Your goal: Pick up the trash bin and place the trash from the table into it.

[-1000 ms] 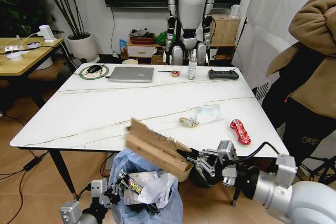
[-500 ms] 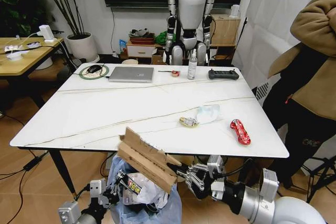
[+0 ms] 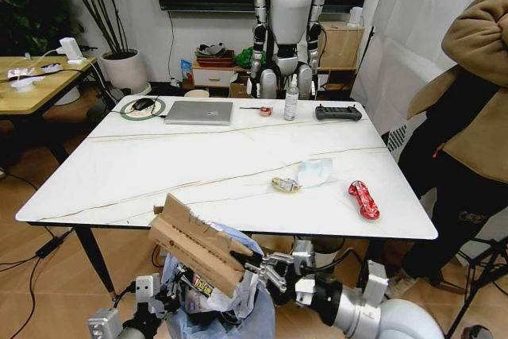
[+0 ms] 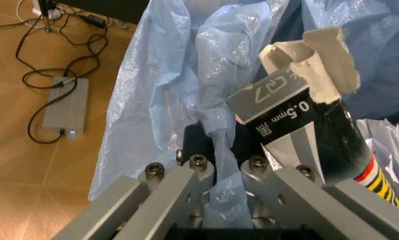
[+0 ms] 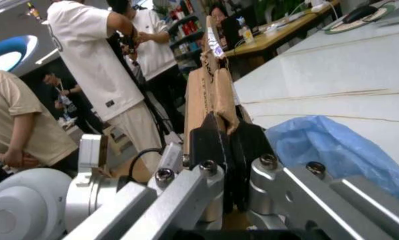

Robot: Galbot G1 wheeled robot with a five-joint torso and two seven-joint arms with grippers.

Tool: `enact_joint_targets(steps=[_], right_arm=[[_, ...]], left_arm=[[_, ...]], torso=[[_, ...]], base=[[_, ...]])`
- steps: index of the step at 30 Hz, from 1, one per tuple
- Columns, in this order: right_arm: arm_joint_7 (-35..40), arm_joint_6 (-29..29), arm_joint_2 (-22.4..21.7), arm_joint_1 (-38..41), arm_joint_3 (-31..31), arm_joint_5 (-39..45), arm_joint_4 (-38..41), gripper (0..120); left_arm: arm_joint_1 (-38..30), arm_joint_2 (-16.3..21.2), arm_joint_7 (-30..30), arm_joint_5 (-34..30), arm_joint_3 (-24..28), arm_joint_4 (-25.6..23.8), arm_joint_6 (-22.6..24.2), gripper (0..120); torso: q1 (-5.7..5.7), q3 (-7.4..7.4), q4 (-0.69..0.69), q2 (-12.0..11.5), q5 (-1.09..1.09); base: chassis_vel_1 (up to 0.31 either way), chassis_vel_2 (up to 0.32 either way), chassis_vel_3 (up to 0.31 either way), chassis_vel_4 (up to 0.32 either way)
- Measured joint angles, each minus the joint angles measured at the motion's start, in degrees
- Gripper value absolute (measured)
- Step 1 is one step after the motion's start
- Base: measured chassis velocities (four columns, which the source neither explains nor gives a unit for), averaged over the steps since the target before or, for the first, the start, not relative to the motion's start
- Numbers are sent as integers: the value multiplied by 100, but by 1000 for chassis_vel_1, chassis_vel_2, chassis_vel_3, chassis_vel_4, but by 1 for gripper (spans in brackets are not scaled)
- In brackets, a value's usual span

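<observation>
The brown cardboard piece [image 3: 197,242] hangs tilted over the trash bin [image 3: 238,311], whose pale-blue bag sits just below the table's [image 3: 159,172] near edge. My right gripper [image 3: 252,263] is shut on the cardboard's lower end; its black pads [image 5: 211,145] clamp the cardboard [image 5: 211,95] beside the blue bag [image 5: 326,145]. My left gripper [image 3: 161,295] is shut on the bag's rim, with a fold of blue plastic [image 4: 216,165] pinched between the fingers. A black printed wrapper [image 4: 306,130] and white paper lie inside the bin. On the table lie a yellow wrapper [image 3: 285,185], a clear pack [image 3: 316,171] and a red wrapper [image 3: 363,199].
A silver laptop [image 3: 198,112], a bottle [image 3: 290,101] and a black remote controller [image 3: 337,113] stand along the table's far edge. A humanoid robot [image 3: 290,21] stands behind it. A person [image 3: 476,117] is close to the right side. A light-wood table [image 3: 32,77] is at the left.
My right gripper has carried the cardboard leftward and lower, from beside the bin to above its opening. The left gripper still holds the bag rim.
</observation>
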Motion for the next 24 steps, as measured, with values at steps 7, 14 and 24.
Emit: enact_joint_targets(steps=[7,14,24], right_arm=[[-136,97,155,-5,-22,-220,-204,0],[-333,186,227,-144,36,-441,-401,14],[-408,357,319,-268,120,-685,-600,47]], left_arm=[[52,-10,3,22,-12,-47,0,0],[114,-4,3,23,-45,-112,1,0],[119,6,0,28,-46,-126,11,0]], torso=[[0,0,0,0,0],[0,0,0,0,0],[0,0,0,0,0]], base=[[0,0,0,0],[0,0,0,0],[0,0,0,0]])
